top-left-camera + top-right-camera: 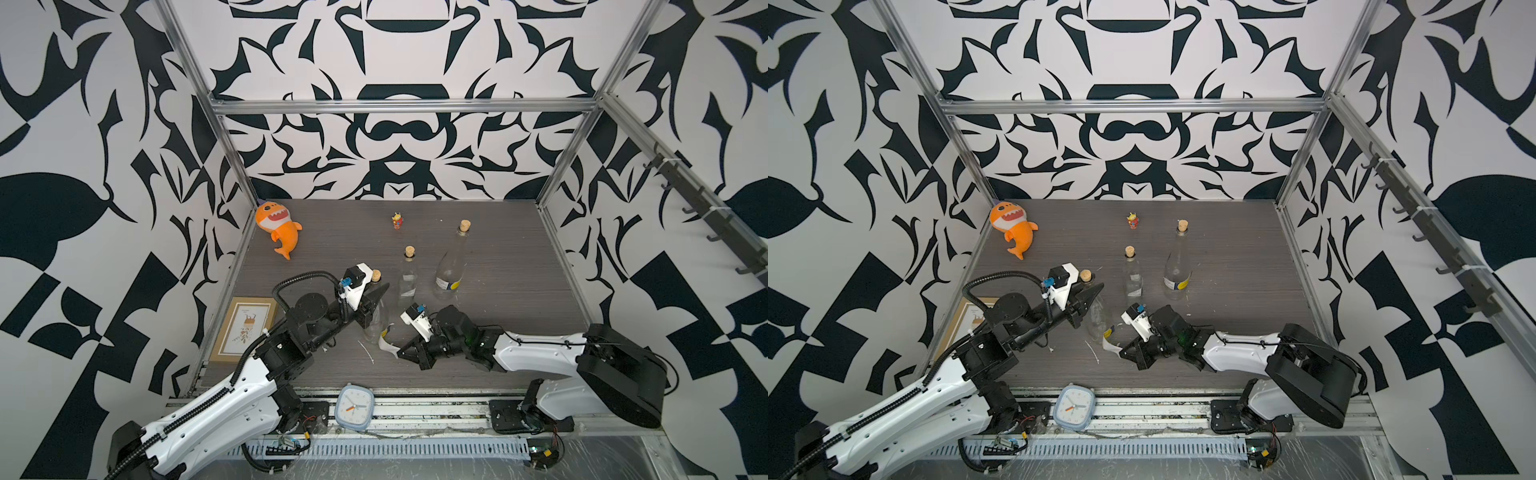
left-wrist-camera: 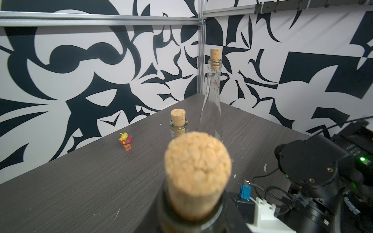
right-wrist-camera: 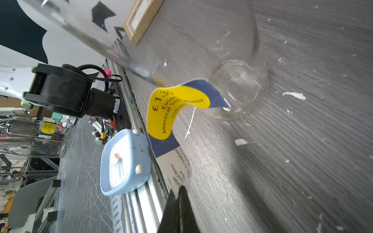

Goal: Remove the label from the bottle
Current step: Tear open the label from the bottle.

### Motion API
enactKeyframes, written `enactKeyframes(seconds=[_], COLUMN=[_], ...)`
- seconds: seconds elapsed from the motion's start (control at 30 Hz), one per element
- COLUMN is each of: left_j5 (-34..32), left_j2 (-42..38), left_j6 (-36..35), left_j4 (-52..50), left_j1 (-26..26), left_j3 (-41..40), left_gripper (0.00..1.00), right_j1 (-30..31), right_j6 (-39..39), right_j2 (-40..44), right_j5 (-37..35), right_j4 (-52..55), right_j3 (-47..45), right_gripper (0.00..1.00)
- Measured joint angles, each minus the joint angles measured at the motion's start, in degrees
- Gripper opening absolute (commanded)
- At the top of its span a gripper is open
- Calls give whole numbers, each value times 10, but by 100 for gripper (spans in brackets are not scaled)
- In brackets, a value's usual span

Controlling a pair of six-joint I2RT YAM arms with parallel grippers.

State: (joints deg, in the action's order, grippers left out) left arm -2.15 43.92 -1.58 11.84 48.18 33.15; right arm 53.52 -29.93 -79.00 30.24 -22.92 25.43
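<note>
**A:** Where's the bottle (image 1: 375, 327)?

**B:** Near the middle of the desk (image 1: 498, 332), a little to the left. Its base is down and there's a cork (image 1: 376, 275) in the neck. The left hand (image 1: 381, 291) is clenched on the neck just under the cork.

**A:** And the label (image 3: 173, 109)?

**B:** Half off. The blue-and-yellow end is stuck low on the glass. The rest curls free towards the near edge, where the right hand (image 3: 182, 191) is pinched tight on its white tip.

**A:** Anything else around?

**B:** Two more corked bottles (image 1: 451, 270) stand farther back to the right, and the right-hand one has a label. There's a small toy figure (image 1: 397, 220) beyond them and an orange shark plush (image 1: 276, 226) in the far left corner. A picture frame (image 1: 245, 328) lies at the near left, and a blue clock (image 1: 354, 406) sits on the near rail. White paper scraps (image 3: 293, 95) lie on the desk beside the bottle.
</note>
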Motion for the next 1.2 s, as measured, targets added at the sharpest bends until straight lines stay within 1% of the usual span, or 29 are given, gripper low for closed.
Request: enactKeyframes(seconds=[0.17, 0.3, 0.53, 0.93, 1.2], left_j5=[72, 128, 196, 276, 298], left_j2=[26, 23, 5, 6, 7], left_j6=[-13, -16, -14, -18, -23], left_j4=[-5, -12, -41, -44, -44], left_j1=[-33, -65, -117, -154, -162], left_j3=[19, 20, 20, 20, 20], left_gripper=[0, 0, 0, 0, 0], right_j1=[-1, -8, -22, -27, -47], right_j6=[14, 21, 34, 46, 55], right_j2=[2, 13, 23, 23, 46], right_j5=[2, 5, 9, 13, 13], right_j4=[39, 64, 95, 119, 150], right_j3=[11, 17, 21, 31, 31], right_gripper=[0, 0, 0, 0, 0])
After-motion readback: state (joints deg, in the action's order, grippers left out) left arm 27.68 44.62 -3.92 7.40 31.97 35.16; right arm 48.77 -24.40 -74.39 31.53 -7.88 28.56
